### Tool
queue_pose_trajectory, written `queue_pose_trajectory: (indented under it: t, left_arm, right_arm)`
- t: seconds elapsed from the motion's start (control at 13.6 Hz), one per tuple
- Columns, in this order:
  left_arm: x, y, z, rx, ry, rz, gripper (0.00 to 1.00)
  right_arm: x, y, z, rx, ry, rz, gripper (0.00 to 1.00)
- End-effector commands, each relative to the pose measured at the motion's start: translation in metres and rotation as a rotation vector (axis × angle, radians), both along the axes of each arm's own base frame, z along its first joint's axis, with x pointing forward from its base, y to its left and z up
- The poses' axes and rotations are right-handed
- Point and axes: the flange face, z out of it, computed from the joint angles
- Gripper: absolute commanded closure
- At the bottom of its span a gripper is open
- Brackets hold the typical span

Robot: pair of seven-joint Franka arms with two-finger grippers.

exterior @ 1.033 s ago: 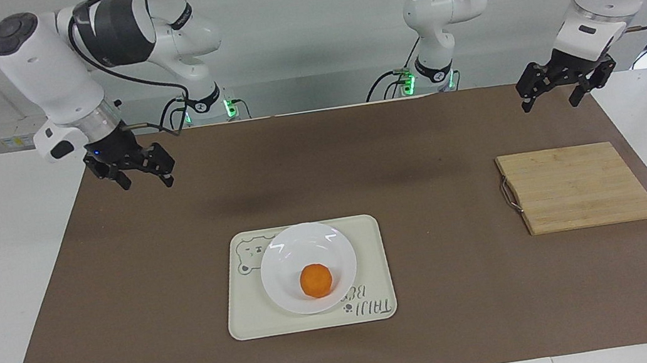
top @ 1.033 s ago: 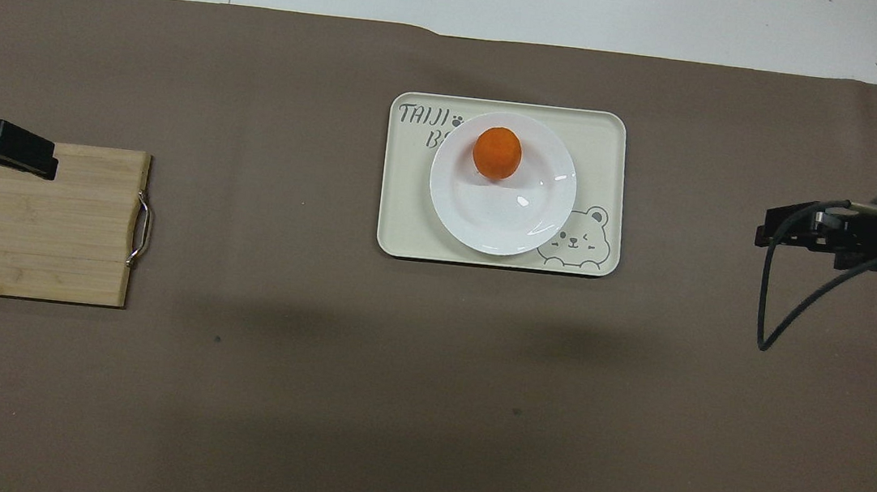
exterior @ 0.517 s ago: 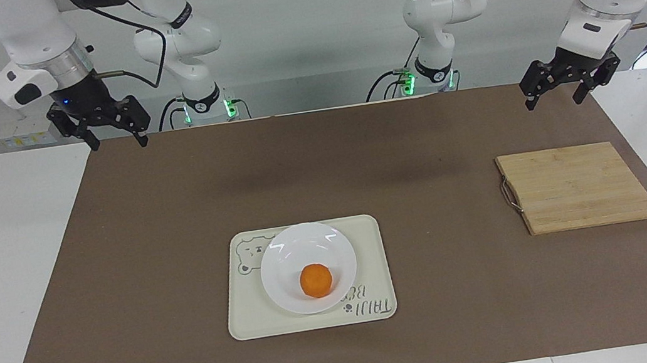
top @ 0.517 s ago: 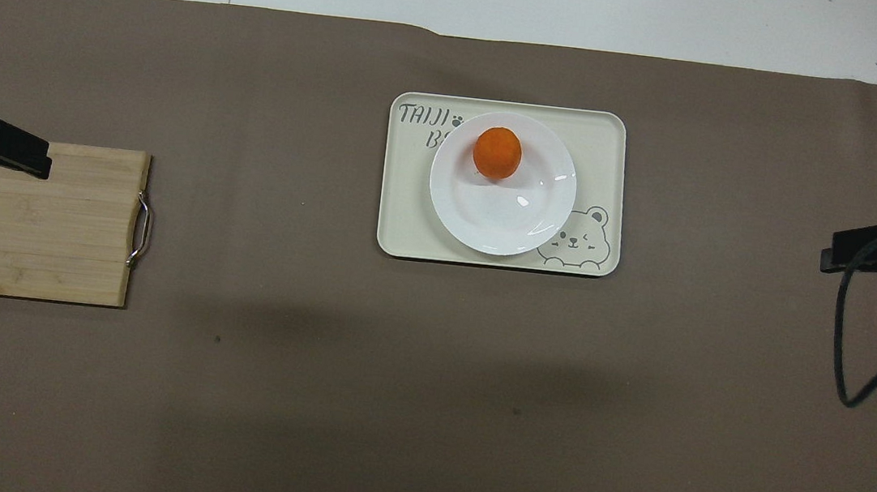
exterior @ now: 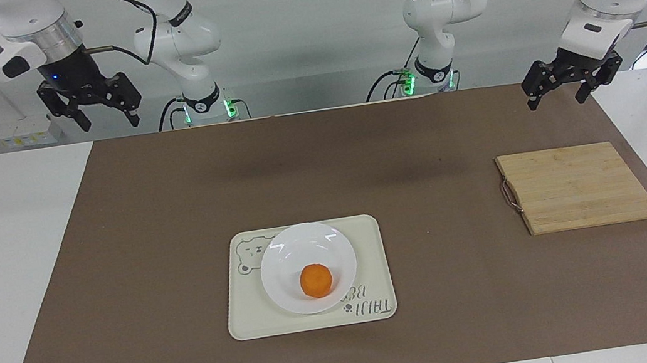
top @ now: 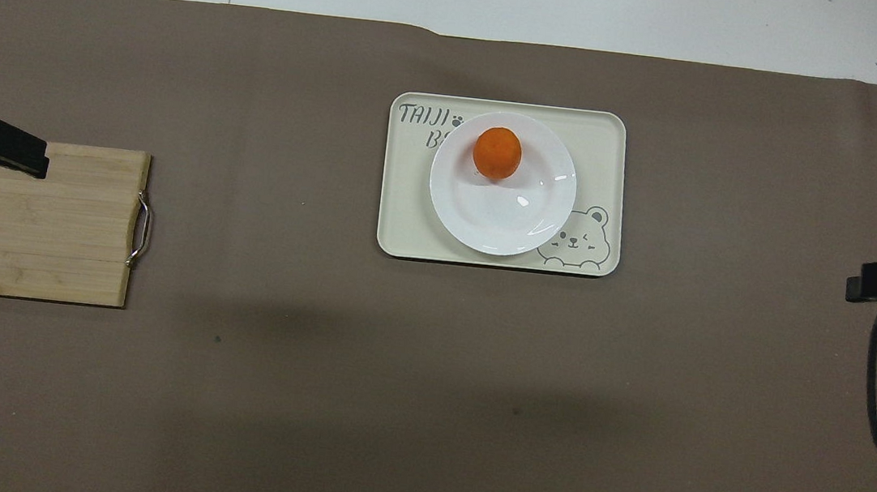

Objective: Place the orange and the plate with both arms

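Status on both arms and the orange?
Left gripper open, raised near cutting board. Right gripper open, raised at its end. Orange on plate, plate on tray. Nothing obstructing.

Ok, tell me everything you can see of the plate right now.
The plate is round, glossy white and shallow with a wide rim, ceramic by its look, with bright glints. It lies flat on the cream tray, partly covering the tray's lettering and bear drawing. The orange sits in it, off centre, toward the edge farther from the robots. Only tray and orange touch it; neither gripper is near it.
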Motion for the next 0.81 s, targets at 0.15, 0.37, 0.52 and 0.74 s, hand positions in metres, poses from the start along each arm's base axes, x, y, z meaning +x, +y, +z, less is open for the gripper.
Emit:
queue_pose_trajectory:
  t: [0.15, 0.37, 0.52, 0.74]
  left_arm:
    - [-0.0032, 0.0017, -0.0137, 0.022, -0.019, -0.001, 0.00]
    - [-0.0040, 0.0017, -0.0131, 0.022, -0.017, -0.001, 0.00]
    - [-0.0050, 0.0018, -0.0139, 0.023, -0.008, -0.002, 0.00]
    - [-0.0049, 0.0027, -0.0132, 0.023, -0.010, -0.001, 0.00]
  right_arm:
    - [-0.0114, -0.0098, 0.0050, -0.039, 0.023, 0.072, 0.00]
    - [-0.0108, -0.0107, 0.0056, -0.054, 0.018, 0.075, 0.00]
    - [-0.0123, -0.0095, 0.0042, -0.050, 0.022, 0.077, 0.00]
    - [-0.0149, -0.0088, 0.0044, -0.044, 0.023, 0.078, 0.00]
